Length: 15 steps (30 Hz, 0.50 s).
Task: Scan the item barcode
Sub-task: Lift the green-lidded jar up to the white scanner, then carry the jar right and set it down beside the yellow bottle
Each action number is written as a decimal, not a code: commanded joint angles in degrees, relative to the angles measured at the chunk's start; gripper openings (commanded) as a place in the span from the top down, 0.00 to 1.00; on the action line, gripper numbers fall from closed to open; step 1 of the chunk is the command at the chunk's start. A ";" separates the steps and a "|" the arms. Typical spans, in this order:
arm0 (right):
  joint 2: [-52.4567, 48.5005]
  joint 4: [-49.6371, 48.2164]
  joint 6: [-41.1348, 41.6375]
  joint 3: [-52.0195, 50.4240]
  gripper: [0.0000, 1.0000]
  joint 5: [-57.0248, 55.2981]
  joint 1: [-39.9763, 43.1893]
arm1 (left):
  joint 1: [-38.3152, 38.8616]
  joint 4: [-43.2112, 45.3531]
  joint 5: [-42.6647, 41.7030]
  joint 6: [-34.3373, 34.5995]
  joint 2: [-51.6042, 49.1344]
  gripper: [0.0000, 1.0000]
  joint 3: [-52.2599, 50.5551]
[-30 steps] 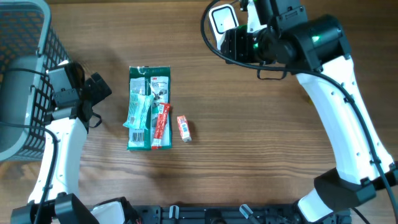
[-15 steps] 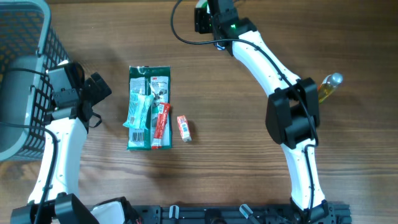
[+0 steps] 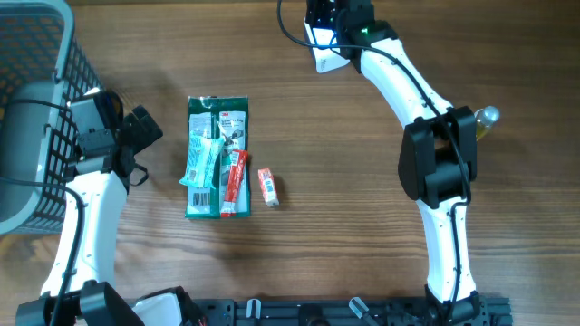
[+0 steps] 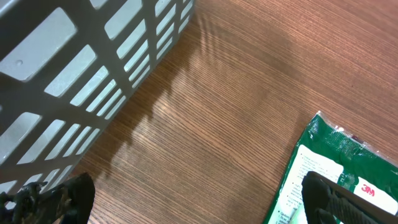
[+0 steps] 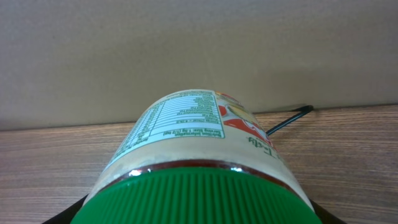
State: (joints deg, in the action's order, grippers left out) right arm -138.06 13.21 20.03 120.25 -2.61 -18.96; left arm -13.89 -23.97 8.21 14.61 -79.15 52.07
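a: what's on the far left?
b: a grey basket (image 3: 36,54) at the left edge of the surface (image 3: 344,226). just right of it the left gripper (image 4: 200,202) hovers, jaws spread wide, holding nothing.
a: and the middle?
b: a green packet (image 3: 217,127) lies flat, with a pale teal sachet (image 3: 201,158) and a red stick (image 3: 235,181) on top. a small red pack (image 3: 268,186) sits just beside its right edge.
a: where's the jar?
b: at the surface's far edge. the jar (image 5: 199,143), green lid toward the wrist camera and printed label showing, is clamped in the right gripper (image 5: 193,214), jaws partly open around it. further right, a yellowish bottle (image 3: 488,116) peeks out beside the arm.
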 commanded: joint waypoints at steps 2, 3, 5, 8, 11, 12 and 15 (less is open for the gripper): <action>0.63 0.28 -0.50 0.74 0.96 1.14 0.83 | -0.22 0.15 -0.26 -0.72 0.72 0.00 0.66; 0.70 0.22 -0.52 0.76 0.95 2.21 0.96 | -0.22 0.15 -0.26 -0.72 0.72 0.00 0.66; 1.68 -0.07 -0.57 0.76 0.96 3.85 1.11 | -0.22 0.15 -0.26 -0.70 0.72 0.00 0.66; 5.14 0.72 -1.62 0.76 0.96 3.85 1.44 | -0.22 0.15 -0.26 -0.70 0.72 0.00 0.66; 11.67 3.17 -3.37 0.76 0.96 4.04 1.81 | -0.22 0.15 -0.26 -0.70 0.72 0.00 0.66; 14.03 4.09 -4.87 0.76 0.96 4.20 1.81 | -0.22 0.15 -0.26 -0.72 0.72 0.00 0.66; 21.53 10.86 -7.39 0.76 0.96 5.27 1.86 | -0.22 0.15 -0.26 -0.72 0.72 0.00 0.66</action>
State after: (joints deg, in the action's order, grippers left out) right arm -125.80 20.58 16.08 120.20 1.26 -17.43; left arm -13.89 -23.99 8.21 14.61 -79.15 52.07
